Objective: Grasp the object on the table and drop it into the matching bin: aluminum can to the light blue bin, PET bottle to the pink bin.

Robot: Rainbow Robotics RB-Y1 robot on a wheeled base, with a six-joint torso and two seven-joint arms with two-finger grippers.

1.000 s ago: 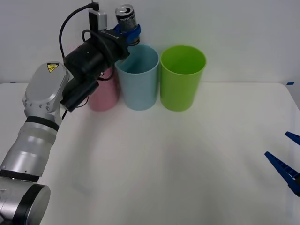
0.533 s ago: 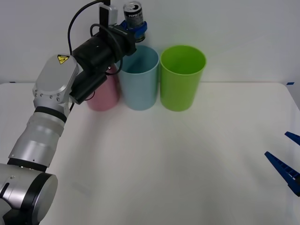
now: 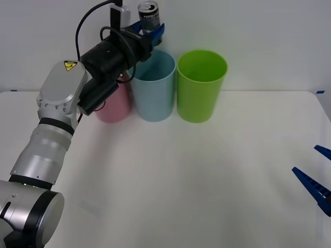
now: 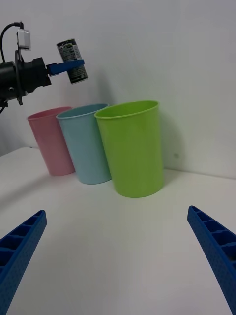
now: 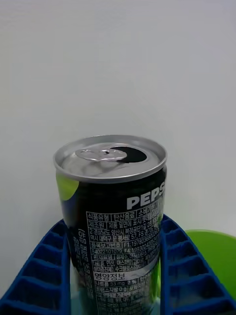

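Aluminum can [image 3: 150, 15] high in the air in the left gripper [image 3: 151, 32], directly above the light blue bin [image 3: 153, 85] at the far edge of the table [image 3: 170, 175]. The gripper's blue ribbed fingers [image 5: 189, 275] are opening around the lower body of the can, one on each side, with the silver top and pull tab clear above them. The can stands close to upright, its long axis nearly vertical with a slight tilt, top pointing up and base pointing down toward the bin's open mouth. In the right wrist view the can [image 4: 72, 55] sits a little toward the pink bin [image 4: 51, 142] side of the light blue rim, so whether it is fully centred over the opening is hard to judge.

Three bins stand in a row at the far edge, touching or nearly so: pink bin on the left, light blue in the middle, lime green bin [image 3: 200, 85] on the right.

Next step, judging by this arrangement, is a drop straight down; the can should fall base first.

Right gripper [image 3: 318, 173] waits near the right edge of the table, well apart, fingers spread wide and holding nothing.
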